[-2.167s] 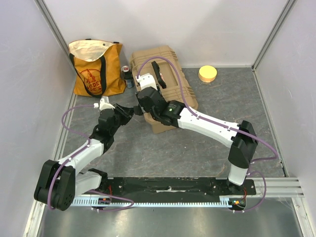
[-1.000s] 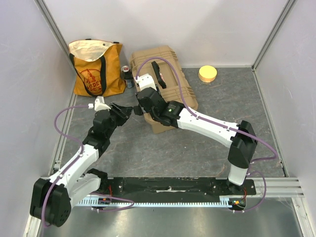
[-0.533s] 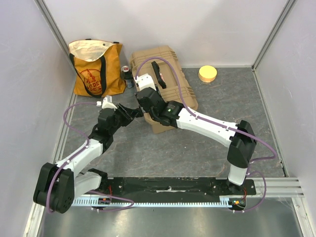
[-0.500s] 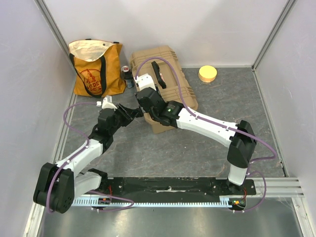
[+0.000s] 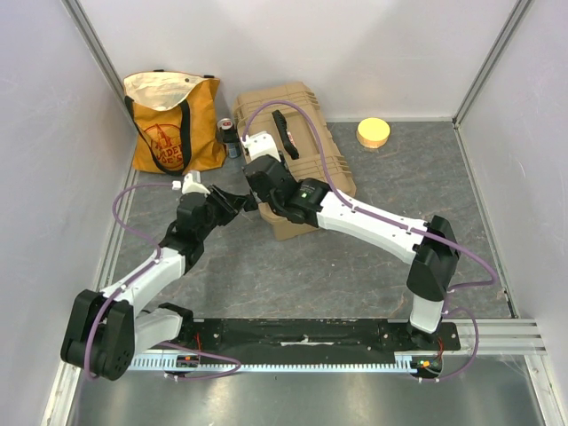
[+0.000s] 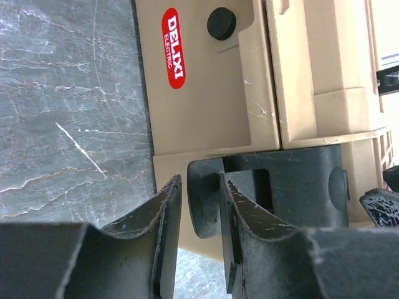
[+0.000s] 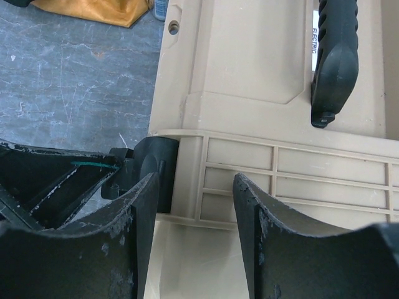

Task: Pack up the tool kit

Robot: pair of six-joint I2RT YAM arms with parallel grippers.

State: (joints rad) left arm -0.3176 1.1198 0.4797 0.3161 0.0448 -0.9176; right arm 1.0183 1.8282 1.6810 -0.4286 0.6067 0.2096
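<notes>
Grey marbled tabletop (image 5: 355, 266), walled by pale panels, seen from above: the tan toolbox (image 5: 306, 142) lies at the far centre with its lid down and its black handle (image 5: 286, 133) on top. An orange-and-cream tote bag (image 5: 173, 133) stands to its left, with a small can (image 5: 228, 131) between the two. A yellow disc (image 5: 374, 132) lies to the right, well apart. The left arm (image 5: 151, 271) and right arm (image 5: 373, 226) both reach to the toolbox's near-left corner.

Left wrist view: the left gripper (image 6: 196, 184) has its jaws narrowly apart, astride the rounded end of a black latch (image 6: 280, 187) on the toolbox side. A thin strip of tan shows between one finger and the latch, so whether the latch is pinched cannot be told. A red "DELIXI ELECTRIC" label (image 6: 173, 48) and a black knob (image 6: 222, 23) sit on the far part of the case.

Right wrist view: the right gripper (image 7: 193, 187) has its jaws spread, nothing clamped between them, and the ribbed tan edge of the toolbox fills the gap. The latch lies just beside the left finger (image 7: 140, 218), and the handle runs along the far right.
</notes>
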